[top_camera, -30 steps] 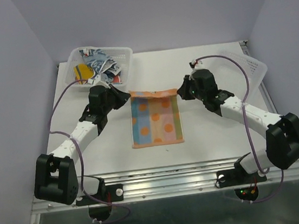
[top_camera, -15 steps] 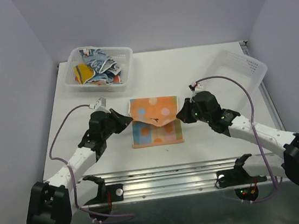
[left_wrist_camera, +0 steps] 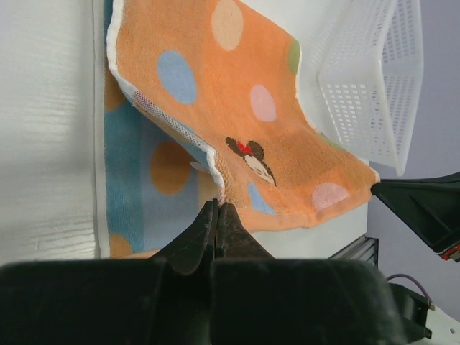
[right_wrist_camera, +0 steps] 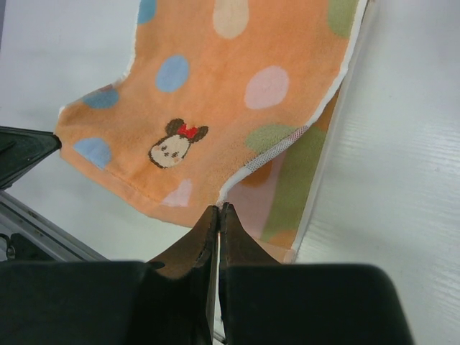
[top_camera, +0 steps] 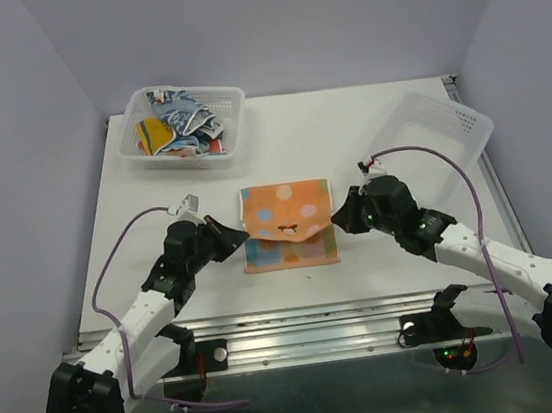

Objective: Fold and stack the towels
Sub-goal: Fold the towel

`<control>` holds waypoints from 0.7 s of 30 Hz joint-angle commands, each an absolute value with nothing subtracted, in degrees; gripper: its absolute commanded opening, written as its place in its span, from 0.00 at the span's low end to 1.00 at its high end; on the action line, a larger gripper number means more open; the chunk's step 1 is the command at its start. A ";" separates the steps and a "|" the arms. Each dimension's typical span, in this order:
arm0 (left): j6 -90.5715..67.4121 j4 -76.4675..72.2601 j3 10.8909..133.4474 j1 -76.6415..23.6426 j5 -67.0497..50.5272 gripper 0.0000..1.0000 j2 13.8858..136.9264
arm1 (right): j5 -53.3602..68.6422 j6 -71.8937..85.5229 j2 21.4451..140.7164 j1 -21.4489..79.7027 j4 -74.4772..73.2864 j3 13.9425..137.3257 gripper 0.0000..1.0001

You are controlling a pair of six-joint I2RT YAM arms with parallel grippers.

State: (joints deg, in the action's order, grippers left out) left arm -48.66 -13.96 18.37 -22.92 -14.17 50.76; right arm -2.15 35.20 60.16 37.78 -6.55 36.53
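The orange dotted towel (top_camera: 285,210) lies in the middle of the table, its far half lifted and drawn toward the near edge over its striped inner side (top_camera: 292,253). A small mouse face shows on the orange side (left_wrist_camera: 251,157) (right_wrist_camera: 172,147). My left gripper (top_camera: 240,236) is shut on the towel's left corner (left_wrist_camera: 219,198). My right gripper (top_camera: 336,219) is shut on the right corner (right_wrist_camera: 219,203). Several other towels (top_camera: 180,123) lie crumpled in the basket at the far left.
A white lattice basket (top_camera: 226,100) holding the towels stands at the far left. A second white lattice basket (top_camera: 447,125) stands at the right edge, tilted; it also shows in the left wrist view (left_wrist_camera: 374,79). The metal rail (top_camera: 311,325) runs along the near table edge.
Both grippers have moved toward the near edge, carrying the towel's far edge over its near half. The orange dotted side now covers most of the striped side.
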 commanded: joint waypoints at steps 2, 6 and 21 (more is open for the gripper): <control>-48.16 -10.29 19.34 -23.47 -13.54 0.00 47.47 | -0.62 35.33 58.45 38.23 -6.16 34.64 0.01; -48.86 -9.84 16.18 -23.64 -13.80 0.00 47.55 | 1.67 36.47 59.32 38.23 -3.79 31.13 0.01; -49.22 -5.81 10.81 -24.79 -15.47 0.46 46.94 | 7.38 39.73 61.44 38.67 1.58 23.12 0.37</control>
State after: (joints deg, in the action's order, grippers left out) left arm -49.36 -7.66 11.68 -24.43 -15.38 49.39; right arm 5.02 39.07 62.65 37.98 -2.46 24.67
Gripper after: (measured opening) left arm 0.344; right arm 0.217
